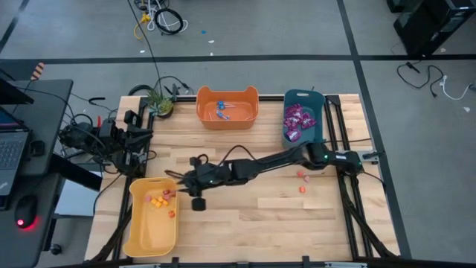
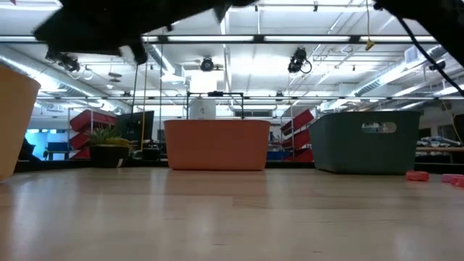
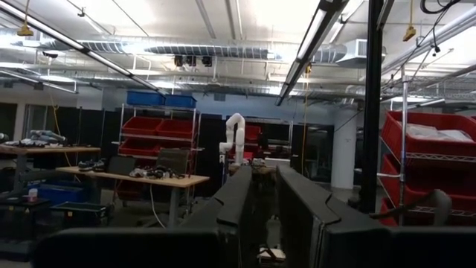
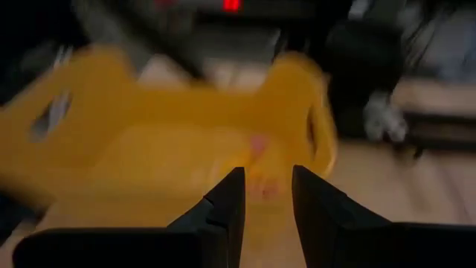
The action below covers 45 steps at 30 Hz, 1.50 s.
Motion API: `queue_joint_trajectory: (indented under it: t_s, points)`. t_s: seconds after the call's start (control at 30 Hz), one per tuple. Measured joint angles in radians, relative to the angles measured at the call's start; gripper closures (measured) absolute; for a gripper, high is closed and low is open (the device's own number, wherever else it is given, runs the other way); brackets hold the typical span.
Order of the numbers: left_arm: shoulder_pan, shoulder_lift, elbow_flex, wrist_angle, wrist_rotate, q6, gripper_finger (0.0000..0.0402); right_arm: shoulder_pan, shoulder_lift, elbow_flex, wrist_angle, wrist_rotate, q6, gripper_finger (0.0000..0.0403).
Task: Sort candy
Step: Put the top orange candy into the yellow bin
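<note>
High view, sorted so far: purple packets fill the teal bin; blue lollipops lie in the orange bin; small orange and red pieces sit in the yellow bin.
High view, left to do: a few red pieces lie loose on the counter, near the right arm's base.
High view, arms: the right claw reaches across to the yellow bin's near corner; the left arm is folded at the counter's far left edge.
Low view: loose red pieces rest on the counter, apart from the bins.
Left wrist view: the left claw points out into the room, fingers a little apart, nothing between them.
Right wrist view: the right claw hangs over the yellow bin, fingers slightly spread; I cannot tell whether a pinkish piece is between them or already in the bin.
</note>
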Motion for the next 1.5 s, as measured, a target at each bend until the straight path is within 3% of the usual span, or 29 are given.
queue_joint_trajectory:
  t_s: [0.2, 0.47, 0.83, 1.17, 1.5]
  points:
    - [0.0, 0.0, 0.0, 0.0, 0.0, 0.0, 0.0335, 0.013, -0.104, 0.0, -0.355, -0.132, -0.003, 0.0307]
    - [0.0, 0.0, 0.0, -0.006, 0.0, 0.0, 0.0335, 0.037, -0.167, 0.0, -0.662, -0.104, 0.06, 0.0311]
    - [0.0, 0.0, 0.0, -0.011, 0.0, 0.0, 0.0335, 0.043, -0.183, -0.001, -0.884, -0.096, 0.136, 0.0317]
    - [0.0, 0.0, 0.0, -0.014, 0.0, 0.0, 0.0335, 0.077, -0.2, -0.001, -1.045, -0.012, 0.188, 0.0317]
    - [0.0, 0.0, 0.0, -0.014, 0.0, 0.0, 0.0335, 0.133, -0.279, -0.001, -1.126, 0.191, 0.215, 0.0317]
